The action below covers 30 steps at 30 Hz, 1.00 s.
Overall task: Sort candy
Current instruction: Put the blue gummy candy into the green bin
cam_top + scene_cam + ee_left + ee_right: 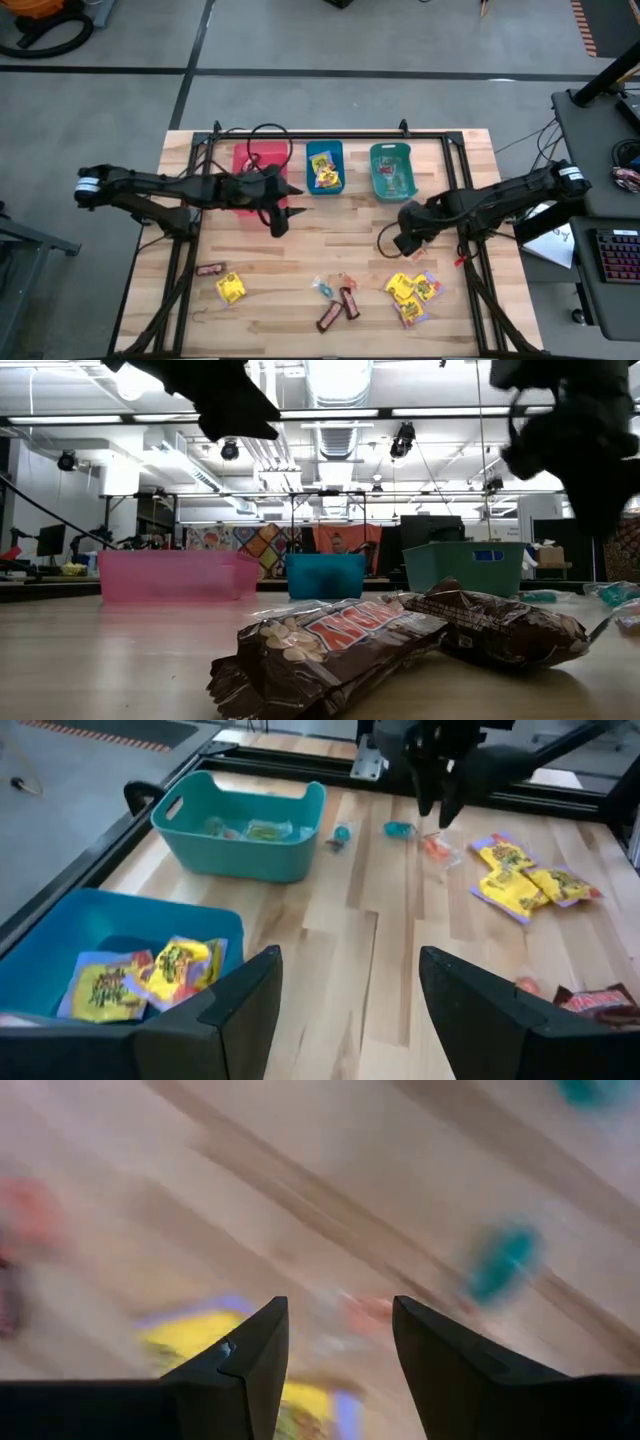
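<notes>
Candy lies on the near half of the table: a brown bar, a yellow packet, a teal twist piece, two brown bars and a cluster of yellow packets. The two bars fill the foreground of the low view. My left gripper hovers open just in front of the red bin. My right gripper is open above the table, over a yellow packet and a teal piece.
Three bins stand in a row at the far edge: red, blue with yellow packets inside, and teal with small pieces inside. A black frame rail runs behind them. Bare wood lies between the two grippers at the table's middle.
</notes>
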{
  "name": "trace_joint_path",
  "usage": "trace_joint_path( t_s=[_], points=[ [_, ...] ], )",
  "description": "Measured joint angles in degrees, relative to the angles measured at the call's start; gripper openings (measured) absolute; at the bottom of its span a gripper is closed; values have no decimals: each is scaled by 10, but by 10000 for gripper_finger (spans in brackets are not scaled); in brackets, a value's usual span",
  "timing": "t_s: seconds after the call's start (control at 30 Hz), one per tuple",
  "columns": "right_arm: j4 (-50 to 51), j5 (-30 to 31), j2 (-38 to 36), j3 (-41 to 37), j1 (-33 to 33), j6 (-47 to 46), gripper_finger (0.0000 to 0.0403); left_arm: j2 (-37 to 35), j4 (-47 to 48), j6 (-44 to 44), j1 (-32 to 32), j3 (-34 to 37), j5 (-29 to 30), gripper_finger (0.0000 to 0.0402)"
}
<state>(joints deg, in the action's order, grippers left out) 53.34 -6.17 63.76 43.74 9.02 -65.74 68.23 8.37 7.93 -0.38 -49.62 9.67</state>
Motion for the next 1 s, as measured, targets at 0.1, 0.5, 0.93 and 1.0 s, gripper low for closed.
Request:
trace_joint_path(
  t_s=[0.1,0.5,0.93,1.0],
  points=[
    [70,-3,30,0,8,-34,171,-9,2,1,0,7,1,220],
    [96,63,136,-1,8,-26,170,-8,2,1,0,13,2,220],
    [72,66,201,-1,8,-9,67,-8,2,1,0,13,3,220],
    [65,68,206,0,8,-3,42,-8,2,1,0,13,3,220]
  ],
)
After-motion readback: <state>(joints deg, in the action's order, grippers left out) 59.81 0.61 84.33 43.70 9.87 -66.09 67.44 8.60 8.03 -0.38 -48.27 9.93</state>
